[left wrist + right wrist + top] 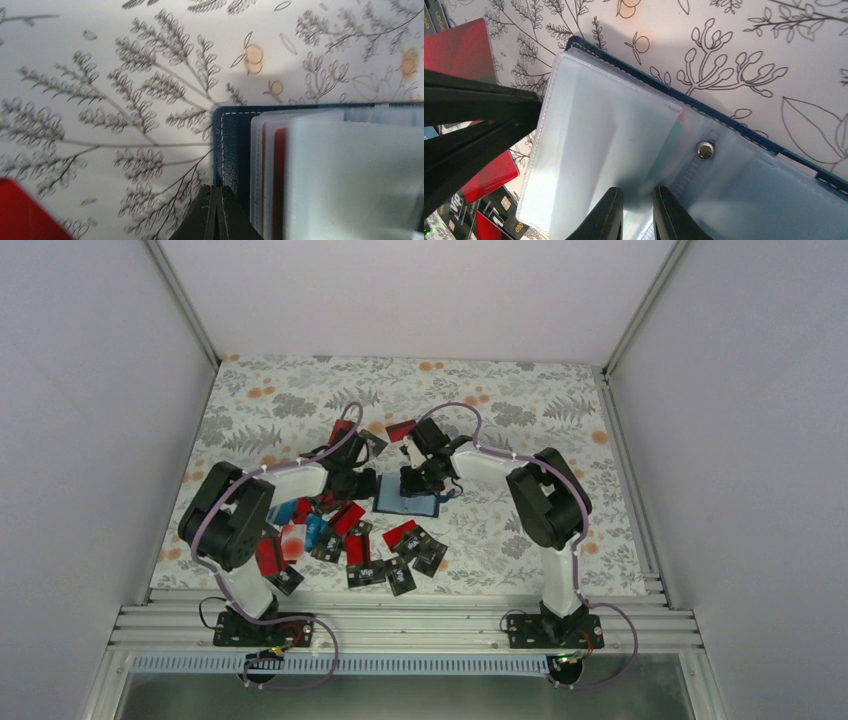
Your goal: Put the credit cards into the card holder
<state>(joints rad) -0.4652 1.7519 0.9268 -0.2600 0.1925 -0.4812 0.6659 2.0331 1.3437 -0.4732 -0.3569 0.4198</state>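
The card holder (408, 504) lies open on the floral cloth, navy cover down and clear sleeves up. My left gripper (365, 485) is shut at the left edge of the holder's navy cover (230, 150); its tips (216, 189) meet there with a thin strip between them. A red card (280, 180) sits inside one sleeve. My right gripper (415, 485) stands over the sleeves (589, 150), its jaws (635, 192) a finger-width apart with nothing clearly between them. Several credit cards (350, 540), red and black, lie scattered in front of the holder.
Two red cards (400, 430) lie behind the grippers. In the right wrist view, a red card (459, 50) lies left of the holder and black cards (499, 210) lie below it. The holder's metal snap stud (705, 149) shows. White walls enclose the cloth.
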